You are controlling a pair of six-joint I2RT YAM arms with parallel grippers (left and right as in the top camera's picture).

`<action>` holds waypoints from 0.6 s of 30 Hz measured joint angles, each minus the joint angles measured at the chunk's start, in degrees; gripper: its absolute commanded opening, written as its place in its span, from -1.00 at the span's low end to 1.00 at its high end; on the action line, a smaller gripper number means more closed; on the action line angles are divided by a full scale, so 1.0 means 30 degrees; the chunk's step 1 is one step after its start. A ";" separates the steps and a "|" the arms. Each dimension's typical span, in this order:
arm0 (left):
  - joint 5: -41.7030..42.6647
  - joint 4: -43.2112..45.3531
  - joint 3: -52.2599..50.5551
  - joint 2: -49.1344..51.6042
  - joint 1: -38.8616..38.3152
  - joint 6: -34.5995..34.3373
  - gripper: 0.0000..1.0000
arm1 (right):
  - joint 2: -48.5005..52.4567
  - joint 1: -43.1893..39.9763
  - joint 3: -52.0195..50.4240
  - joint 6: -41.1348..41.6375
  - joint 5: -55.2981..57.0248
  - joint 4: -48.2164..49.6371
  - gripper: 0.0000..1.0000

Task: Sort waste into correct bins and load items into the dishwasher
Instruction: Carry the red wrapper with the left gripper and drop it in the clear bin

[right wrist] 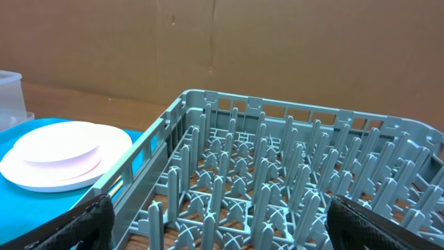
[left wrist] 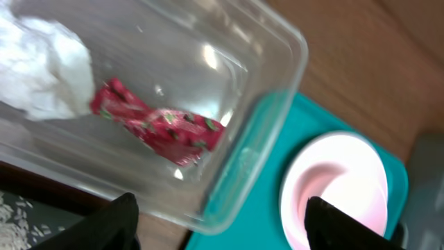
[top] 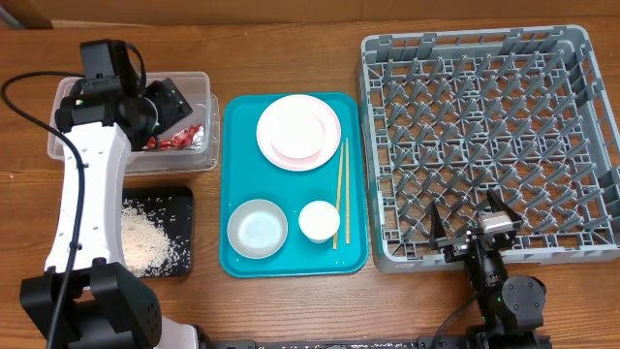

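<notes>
My left gripper (top: 174, 105) is open and empty, hovering over the clear tub (top: 208, 89). In the left wrist view its fingers (left wrist: 229, 226) straddle the tub's corner (left wrist: 277, 104). A red shiny wrapper (top: 182, 139) (left wrist: 159, 125) and a crumpled white napkin (left wrist: 45, 69) lie inside the tub. Rice scraps (top: 145, 237) lie in the black tray (top: 182, 199). Stacked white and pink plates (top: 298, 131) (right wrist: 59, 149), a pale bowl (top: 257, 229), a white cup (top: 319, 220) and chopsticks (top: 341, 189) sit on the teal tray (top: 232, 145). My right gripper (top: 475, 228) (right wrist: 225, 226) is open and empty over the front edge of the grey dish rack (top: 489, 145) (right wrist: 277, 180).
The teal tray lies between the bins and the dish rack. The dish rack holds no dishes. Bare wooden table (top: 291, 48) runs along the back. A cardboard wall (right wrist: 277, 48) stands behind the rack in the right wrist view.
</notes>
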 measured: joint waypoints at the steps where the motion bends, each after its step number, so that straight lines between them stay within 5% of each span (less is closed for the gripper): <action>1: 0.0444 -0.0379 0.0000 -0.0007 0.0000 0.0270 0.49 | 0.0000 0.0000 0.0000 0.0007 -0.0015 0.0007 1.00; 10: 0.3650 -0.6732 0.0138 -0.0204 -0.1370 0.2914 -0.09 | 0.0000 -0.0007 0.0000 0.0015 -0.0015 0.0036 1.00; 18: 0.4014 -0.8080 0.0138 -0.0211 -0.5071 0.4087 -0.10 | 0.0000 0.0000 0.0000 0.0022 -0.0029 0.0459 1.00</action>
